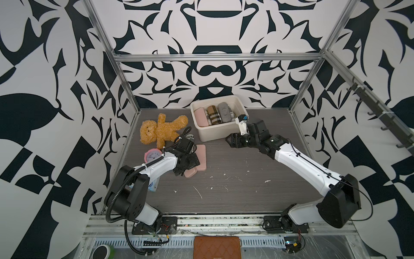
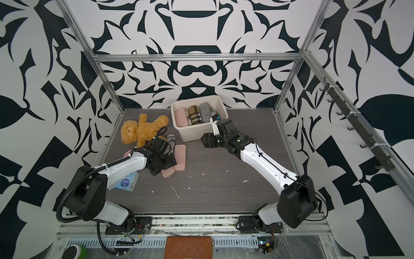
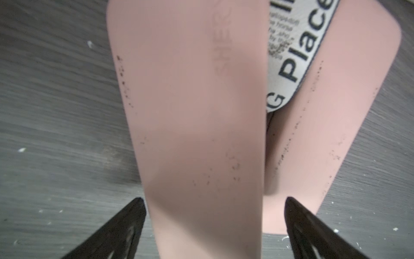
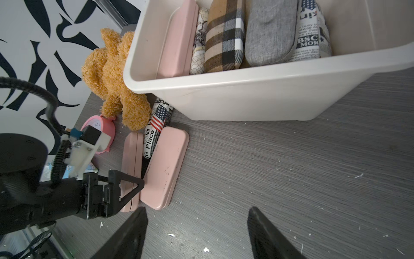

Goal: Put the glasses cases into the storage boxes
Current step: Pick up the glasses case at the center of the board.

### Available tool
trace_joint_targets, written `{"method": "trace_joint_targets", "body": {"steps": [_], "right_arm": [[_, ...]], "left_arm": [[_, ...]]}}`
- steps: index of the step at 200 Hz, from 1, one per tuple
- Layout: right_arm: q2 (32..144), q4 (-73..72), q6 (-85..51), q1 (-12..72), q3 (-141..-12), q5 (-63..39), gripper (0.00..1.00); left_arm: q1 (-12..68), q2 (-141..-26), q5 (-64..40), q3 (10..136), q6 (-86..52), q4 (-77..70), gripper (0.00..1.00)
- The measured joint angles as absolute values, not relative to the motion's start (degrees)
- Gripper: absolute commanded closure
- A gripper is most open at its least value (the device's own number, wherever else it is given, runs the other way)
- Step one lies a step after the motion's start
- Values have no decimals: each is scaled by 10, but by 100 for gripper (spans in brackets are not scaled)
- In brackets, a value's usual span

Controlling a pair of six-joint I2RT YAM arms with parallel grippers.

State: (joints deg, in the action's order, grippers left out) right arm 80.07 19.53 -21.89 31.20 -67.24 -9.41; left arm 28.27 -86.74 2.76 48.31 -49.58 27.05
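Note:
The cream storage box point(image 1: 218, 134) point(image 2: 197, 135) point(image 4: 246, 101) stands at the back and holds pink, map-print, plaid point(image 4: 224, 40), grey felt and newspaper-print glasses cases side by side. On the table lie a flat pink case point(image 1: 201, 159) point(image 4: 165, 166), a newspaper-print case point(image 4: 156, 125) point(image 3: 298, 56) and a pink case on its edge point(image 1: 190, 173) point(image 3: 197, 112). My left gripper point(image 1: 178, 171) point(image 3: 214, 198) is open, its jaws on either side of the edge-standing pink case without closing on it. My right gripper point(image 1: 229, 142) point(image 4: 197, 208) hangs open and empty in front of the box.
A tan teddy bear point(image 1: 161, 130) lies left of the box, with a pink clock point(image 1: 152, 154) nearer the left wall. A tissue packet point(image 2: 125, 181) sits under the left arm. A brown quilted wallet point(image 1: 216, 247) and a tape roll point(image 1: 102, 251) lie off the table's front edge.

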Motion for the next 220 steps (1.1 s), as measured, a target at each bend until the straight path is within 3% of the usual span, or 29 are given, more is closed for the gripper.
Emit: {"method": "trace_joint_targets", "body": {"steps": [45, 77, 142, 220], "right_arm": [[777, 182, -221, 312, -657, -98, 31], [766, 183, -225, 312, -641, -98, 32], [726, 185, -232, 312, -631, -93, 33], [749, 138, -295, 312, -616, -148, 29]], "left_arm": [[281, -858, -2, 438, -511, 187, 35], [281, -814, -2, 409, -512, 201, 38], [296, -615, 17, 392, -493, 279, 44], [463, -586, 78, 419, -383, 263, 42]]}}
